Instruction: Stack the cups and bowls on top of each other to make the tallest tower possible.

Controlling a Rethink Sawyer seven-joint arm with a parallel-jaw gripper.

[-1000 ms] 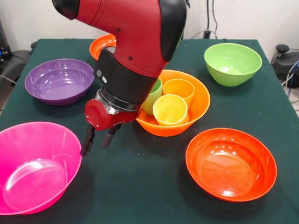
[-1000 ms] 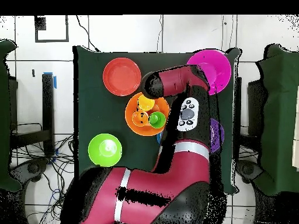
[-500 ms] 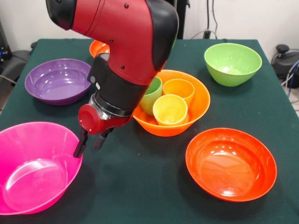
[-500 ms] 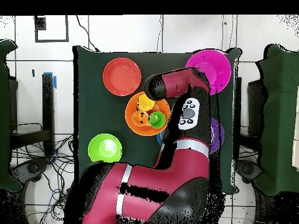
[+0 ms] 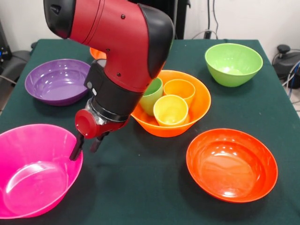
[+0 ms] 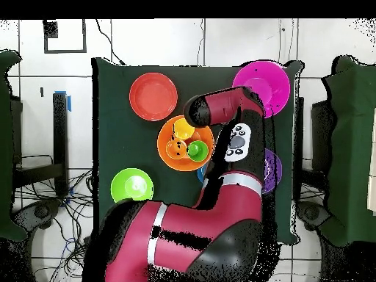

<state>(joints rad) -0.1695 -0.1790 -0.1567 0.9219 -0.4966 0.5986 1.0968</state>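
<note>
The tool [image 5: 86, 147] hangs right at the rim of the large pink bowl [image 5: 33, 173], fingers fully open, gripping nothing. Green cup [image 5: 152, 95], orange cup [image 5: 179, 89] and yellow cup [image 5: 170, 110] sit together inside the light orange bowl [image 5: 199, 110] mid-surface. A red-orange bowl [image 5: 232, 164], lime green bowl [image 5: 233, 63] and purple bowl [image 5: 58, 80] each stand apart on the dark green surface [image 5: 140, 187].
</note>
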